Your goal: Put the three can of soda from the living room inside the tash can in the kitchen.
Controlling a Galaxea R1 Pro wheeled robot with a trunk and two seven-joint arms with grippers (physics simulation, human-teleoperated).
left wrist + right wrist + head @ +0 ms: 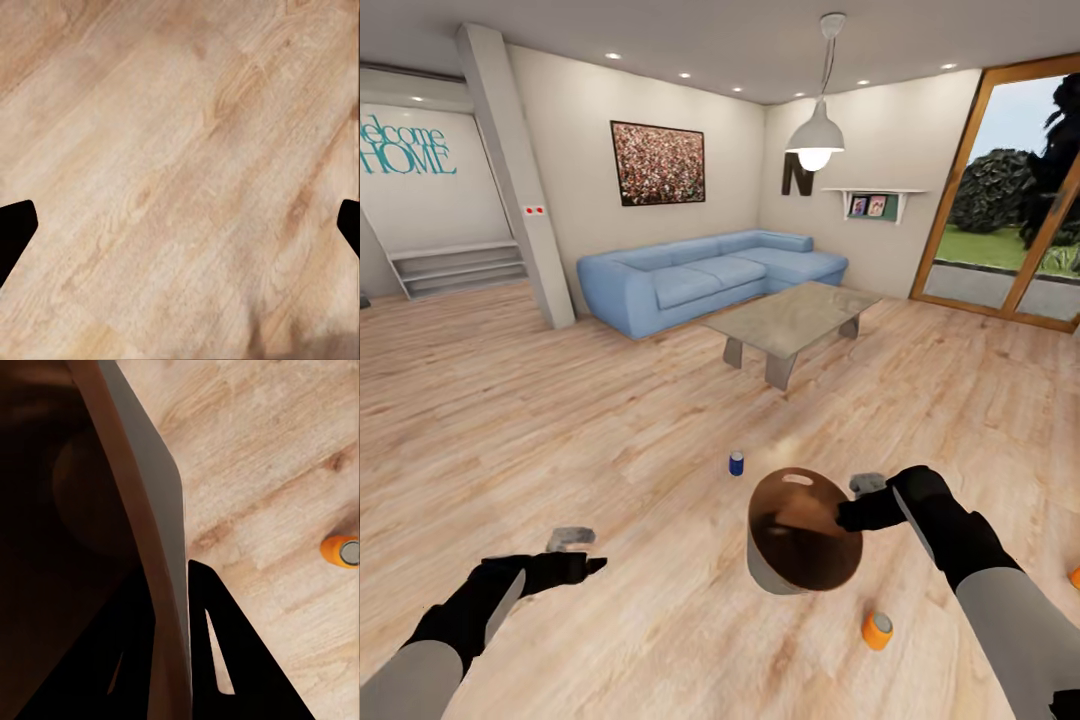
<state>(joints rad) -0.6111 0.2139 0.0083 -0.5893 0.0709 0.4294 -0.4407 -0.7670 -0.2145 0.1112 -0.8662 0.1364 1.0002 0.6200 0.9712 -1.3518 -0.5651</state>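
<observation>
In the head view my right gripper (pixel 847 515) is shut on the rim of the tash can (pixel 800 560), a grey bin with a brown inside, held tilted over the floor. The right wrist view shows the gripper (pixel 171 574) with one finger on each side of the bin wall (pixel 146 487). A dark blue can of soda (pixel 736 463) stands on the floor just beyond the bin. One orange can (pixel 877 630) (pixel 341 550) lies near the bin's right side. Another orange can (pixel 1075 577) shows at the right edge. My left gripper (pixel 585 565) (pixel 180 225) hangs open over bare floor.
This is the living room: a blue corner sofa (pixel 710 275) and a glass coffee table (pixel 795 320) stand ahead. A slanted pillar (pixel 520 190) rises at the left, with steps (pixel 455 265) behind it. Glass doors (pixel 1010 200) are at the right. Wood floor (pixel 560 420) lies all around.
</observation>
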